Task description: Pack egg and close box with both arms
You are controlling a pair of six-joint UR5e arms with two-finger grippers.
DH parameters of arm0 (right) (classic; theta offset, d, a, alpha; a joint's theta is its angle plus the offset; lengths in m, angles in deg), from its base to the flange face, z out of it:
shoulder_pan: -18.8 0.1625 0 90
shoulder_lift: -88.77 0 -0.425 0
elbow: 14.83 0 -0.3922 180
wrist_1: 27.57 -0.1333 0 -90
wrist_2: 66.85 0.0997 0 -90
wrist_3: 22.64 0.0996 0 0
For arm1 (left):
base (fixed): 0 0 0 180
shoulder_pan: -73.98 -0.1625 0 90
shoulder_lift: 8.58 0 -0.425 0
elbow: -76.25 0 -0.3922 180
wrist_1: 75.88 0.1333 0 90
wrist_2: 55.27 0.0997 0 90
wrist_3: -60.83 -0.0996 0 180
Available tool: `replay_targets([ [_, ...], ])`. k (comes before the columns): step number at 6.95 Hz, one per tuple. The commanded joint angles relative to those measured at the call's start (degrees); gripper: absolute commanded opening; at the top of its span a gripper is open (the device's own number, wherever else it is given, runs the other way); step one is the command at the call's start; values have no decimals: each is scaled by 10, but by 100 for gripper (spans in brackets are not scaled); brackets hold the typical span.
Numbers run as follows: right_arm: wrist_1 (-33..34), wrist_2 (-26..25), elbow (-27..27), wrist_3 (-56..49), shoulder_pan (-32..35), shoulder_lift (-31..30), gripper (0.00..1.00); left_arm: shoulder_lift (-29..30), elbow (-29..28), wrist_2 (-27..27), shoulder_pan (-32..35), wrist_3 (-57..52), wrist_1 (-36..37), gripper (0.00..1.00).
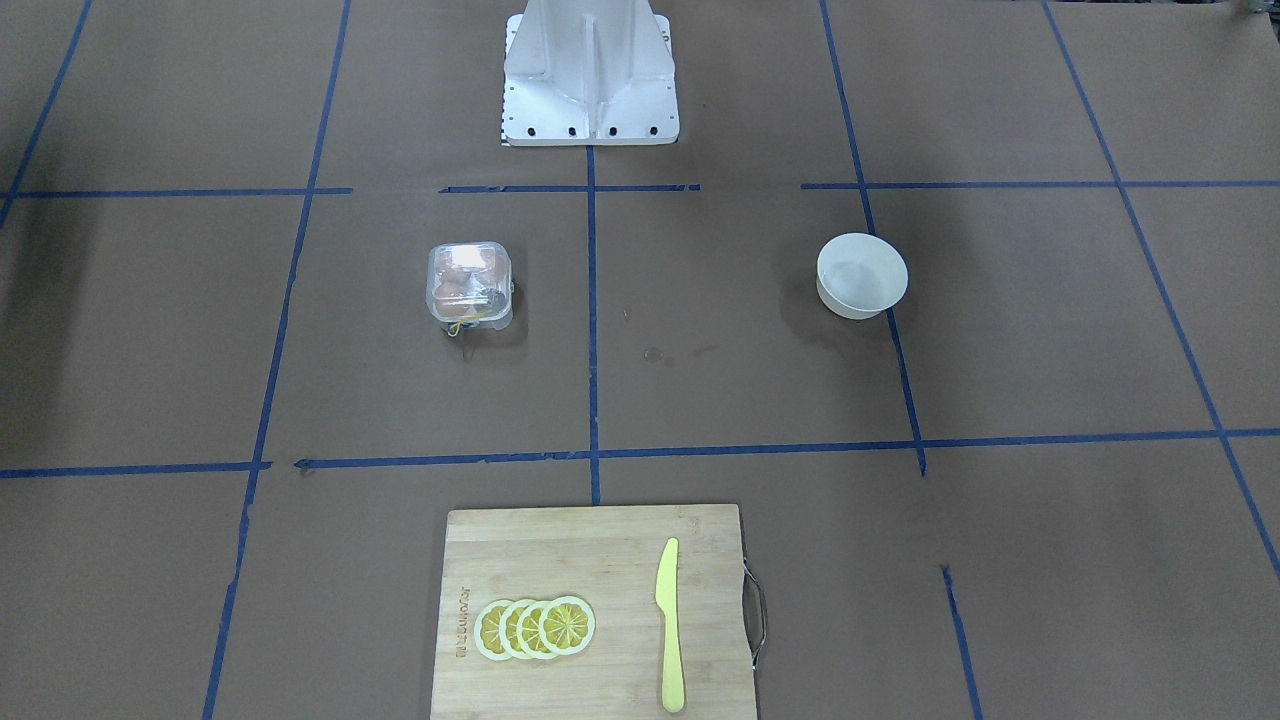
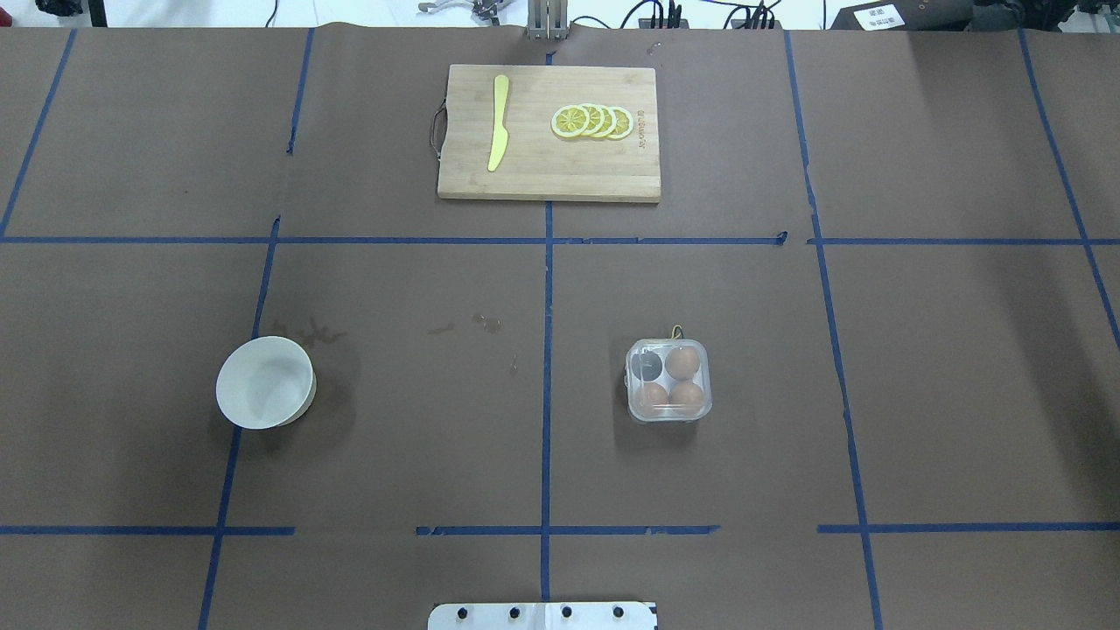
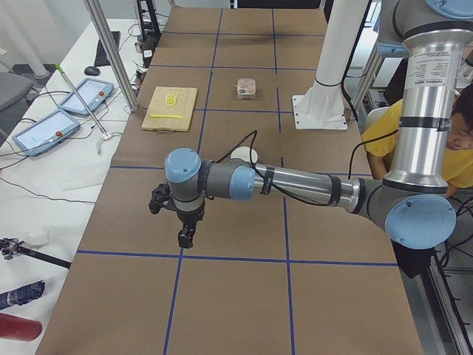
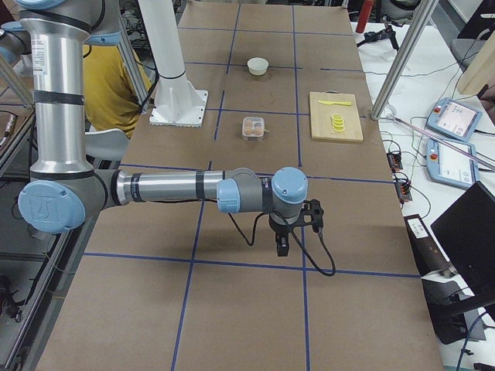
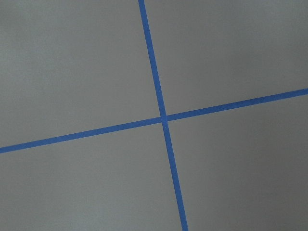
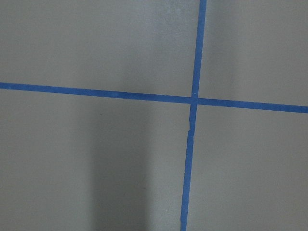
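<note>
The clear box [image 2: 668,381] stands on the brown table right of centre, and its lid looks down over the cells. It also shows in the front view [image 1: 470,285]. Three orange-brown eggs lie in it, one being the egg [image 2: 682,361]; the fourth cell looks dark. Both arms are far from the box, off the overhead and front views. The left gripper [image 3: 185,237] hangs over the table's left end and the right gripper [image 4: 283,247] over the right end. I cannot tell whether either is open or shut. The wrist views show only brown paper and blue tape.
A white bowl [image 2: 265,382] stands left of centre. A wooden cutting board [image 2: 549,175] at the far edge carries a yellow knife [image 2: 499,122] and lemon slices [image 2: 593,122]. The white robot base [image 1: 590,75] is at the near edge. A person in yellow [image 3: 443,140] sits behind it.
</note>
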Motion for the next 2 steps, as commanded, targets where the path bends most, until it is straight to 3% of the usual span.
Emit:
replay_targets([
  [1, 0, -1, -4, -1, 0, 1, 100, -5, 15, -4, 0, 1, 0, 100],
  [2, 0, -1, -4, -1, -1, 5, 100, -2, 19, 0, 0, 0, 0, 100],
])
